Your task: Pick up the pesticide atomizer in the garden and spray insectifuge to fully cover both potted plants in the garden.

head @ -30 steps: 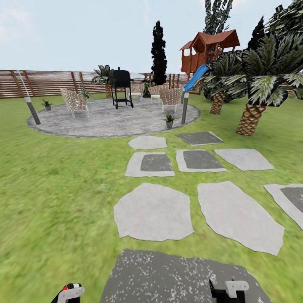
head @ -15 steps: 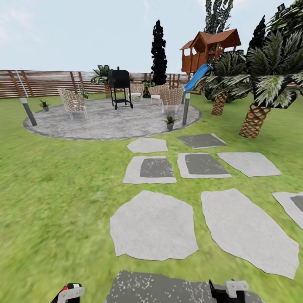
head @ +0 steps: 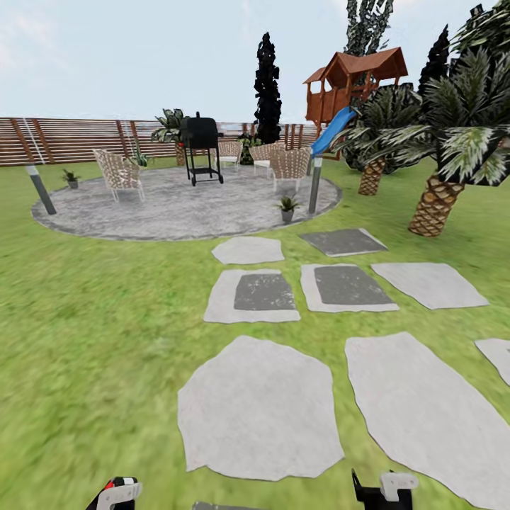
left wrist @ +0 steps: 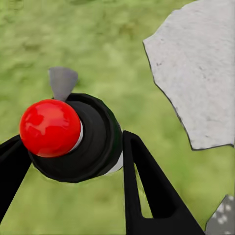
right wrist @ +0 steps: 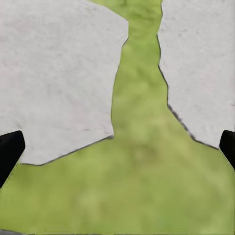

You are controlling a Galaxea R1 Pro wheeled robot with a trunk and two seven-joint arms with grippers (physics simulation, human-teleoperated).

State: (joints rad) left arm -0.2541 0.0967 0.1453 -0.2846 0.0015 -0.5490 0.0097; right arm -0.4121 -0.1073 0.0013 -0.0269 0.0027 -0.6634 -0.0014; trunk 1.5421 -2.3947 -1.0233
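Note:
My left gripper is shut on the pesticide atomizer, seen from its top: a red ball, a black cap and a grey nozzle. In the head view its tip peeks in at the bottom edge. My right gripper is open over grass between two stepping stones, and it also shows low in the head view. One potted plant stands at the near right rim of the grey paved round. The other potted plant sits at the round's far left.
Flat stepping stones lead across the lawn to the round. On it stand wicker chairs, a black grill and two grey posts. Palms and a playhouse with a slide are to the right, before the slatted fence.
The whole view has shifted: the stepping stones have slid down the picture and the round sits slightly nearer, so the robot has rolled forward. Both grippers keep their places.

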